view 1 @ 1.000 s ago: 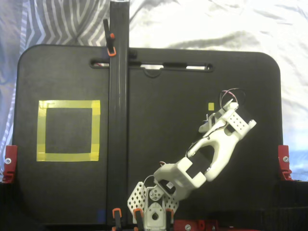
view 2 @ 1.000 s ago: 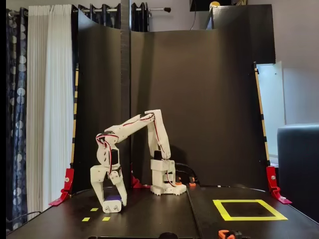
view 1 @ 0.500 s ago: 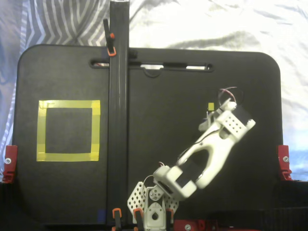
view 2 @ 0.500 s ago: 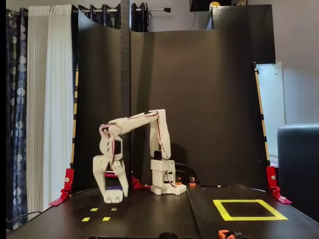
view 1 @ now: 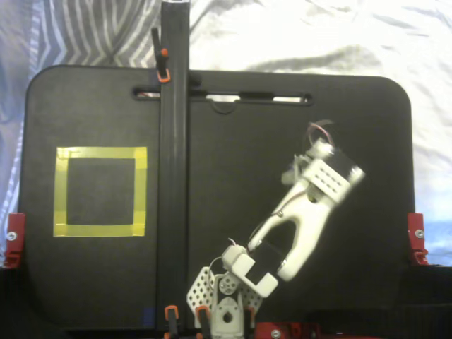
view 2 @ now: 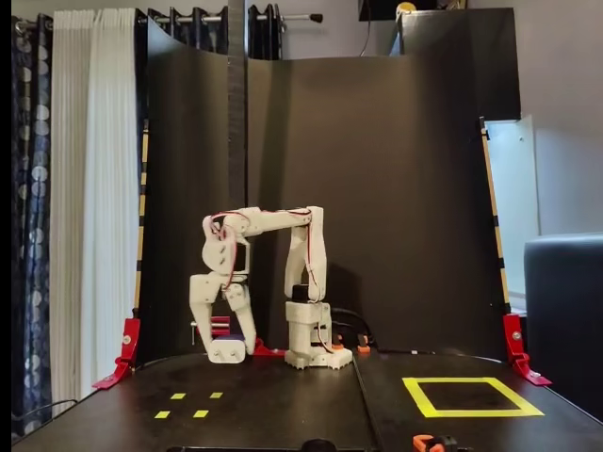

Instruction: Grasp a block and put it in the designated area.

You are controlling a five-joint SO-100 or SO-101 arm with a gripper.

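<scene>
We judge the block grasped: hand [view 2: 229,352] raised above the counter [view 2: 283,414] (grip unclear); carrying to the yellow square [view 2: 471,396] remains.

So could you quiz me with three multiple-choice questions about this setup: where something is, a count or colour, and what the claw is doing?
1. In the side-on fixed view, the big taped square lies:
A right of the arm's base
B left of it
C under it

2. Small yellow squares on the floor there:
A one
B four
C seven

3. The claw is:
A resting on the floor
B raised above the floor
C inside the big square

Answers: 1 A, the outline sits far right. 2 B, four show. 3 B, black floor shows beneath it.
</scene>
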